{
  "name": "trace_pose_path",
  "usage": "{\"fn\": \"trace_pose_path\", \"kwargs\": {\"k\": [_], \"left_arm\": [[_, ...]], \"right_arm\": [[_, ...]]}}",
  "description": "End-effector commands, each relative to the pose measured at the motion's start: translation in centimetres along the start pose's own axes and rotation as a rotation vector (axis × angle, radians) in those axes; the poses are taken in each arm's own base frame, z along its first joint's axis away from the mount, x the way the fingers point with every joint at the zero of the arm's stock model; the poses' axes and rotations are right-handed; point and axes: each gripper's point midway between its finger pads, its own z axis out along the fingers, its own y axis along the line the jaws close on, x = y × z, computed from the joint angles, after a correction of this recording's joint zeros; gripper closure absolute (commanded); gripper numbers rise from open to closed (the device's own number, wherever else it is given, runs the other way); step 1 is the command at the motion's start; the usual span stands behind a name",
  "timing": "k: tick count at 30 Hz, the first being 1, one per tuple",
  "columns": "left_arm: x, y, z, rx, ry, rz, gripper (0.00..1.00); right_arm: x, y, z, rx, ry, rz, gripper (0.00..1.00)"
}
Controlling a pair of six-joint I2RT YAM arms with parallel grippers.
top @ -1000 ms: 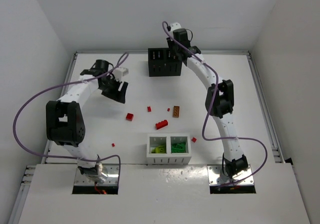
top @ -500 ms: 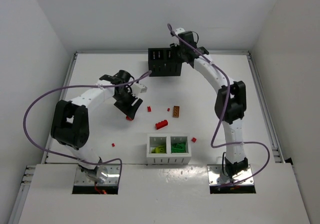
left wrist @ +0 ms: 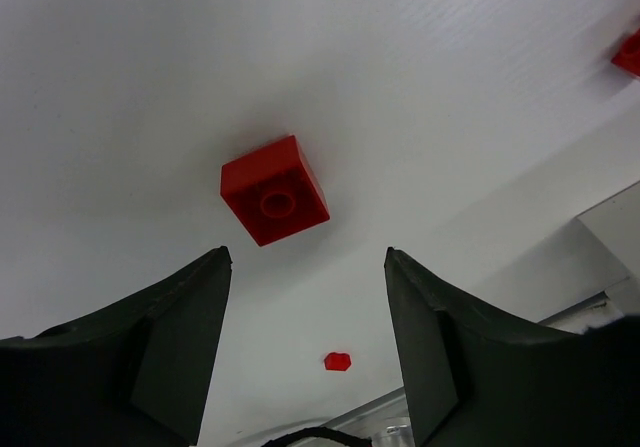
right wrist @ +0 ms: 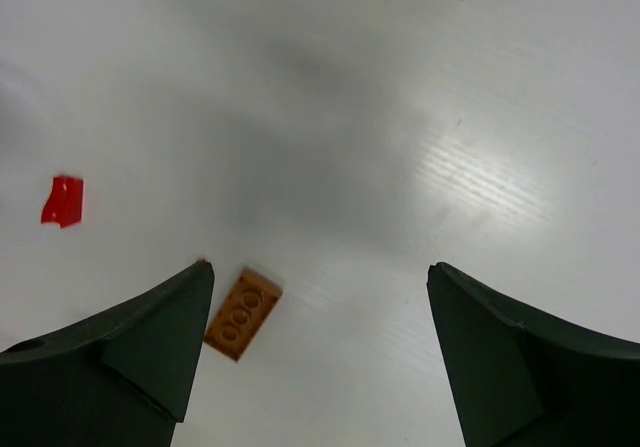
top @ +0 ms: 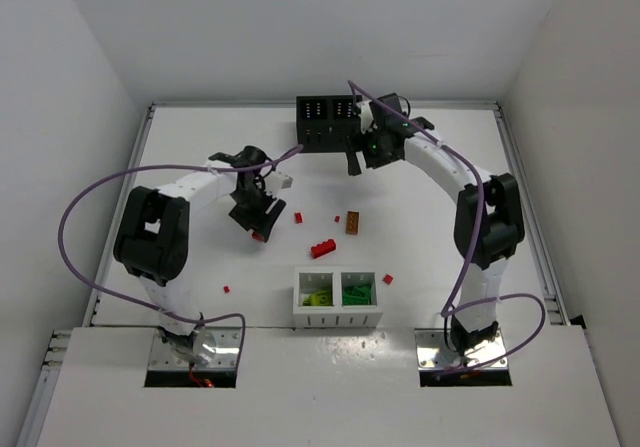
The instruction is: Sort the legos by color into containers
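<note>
White box [top: 335, 319], black box [top: 325, 139]; loose: six red legos [top: 322, 249], one orange-brown lego [top: 353, 223].

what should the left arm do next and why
Probably lower the left gripper until its fingers straddle the red brick. In the left wrist view the jaws stand open, and the brick lies loose on the table just beyond the fingertips, roughly centred between them and not yet touched.
</note>
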Motion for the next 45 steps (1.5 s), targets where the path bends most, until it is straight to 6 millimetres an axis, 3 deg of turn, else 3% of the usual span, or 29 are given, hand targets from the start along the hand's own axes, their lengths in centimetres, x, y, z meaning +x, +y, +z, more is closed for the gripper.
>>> {"fn": "trace_pose_path", "kwargs": {"k": [1,6,10,14,18,19,23,28,35,39,45], "left_arm": [[-1.6,0.1,0.4,-0.016,-0.024,-0.015,0.32],[-1.8,0.3,1.0,-0.026,-0.024,-0.036,0.38],[-2.1,0.6,1.4,-0.036,-0.021,-0.047,0.53],[-2.3,0.9,1.8,-0.047,-0.027,-0.066,0.62],[-3.1,1.0,2.0,-0.052,-0.051,-0.071,0.67],[-3.3,1.1,2.2,-0.05,-0.047,-0.084,0.67],[-3.2,0.7,2.6,-0.027,-0.041,-0.085,0.46],[-3.4,0.3,2.3,-0.006,-0.054,-0.083,0.44],[-3.6,0.2,3.1,0.015,-0.046,-0.076,0.65],[-3.4,0.2,3.5,0.018,-0.035,-0.078,0.72],[-3.4,0.5,3.9,0.022,-0.048,-0.085,0.87]], "right_arm": [[-0.1,1.4,-1.6,-0.035,-0.011,0.042,0.12],[1.6,1.1,-1.1,-0.007,0.032,0.091,0.12],[2.6,1.6,-0.7,-0.036,0.064,0.114,0.12],[6.2,2.9,0.4,-0.068,0.145,0.132,0.12],[8.0,3.7,0.6,-0.069,0.178,0.116,0.12],[7.8,3.5,0.7,-0.061,0.168,0.114,0.12],[7.4,3.9,1.1,-0.066,0.165,0.106,0.12],[7.7,4.2,1.0,-0.083,0.178,0.109,0.12],[9.5,4.6,1.4,-0.084,0.215,0.116,0.12],[10.1,4.5,2.0,-0.082,0.236,0.118,0.12],[9.8,4.5,2.1,-0.082,0.236,0.118,0.12]]}}
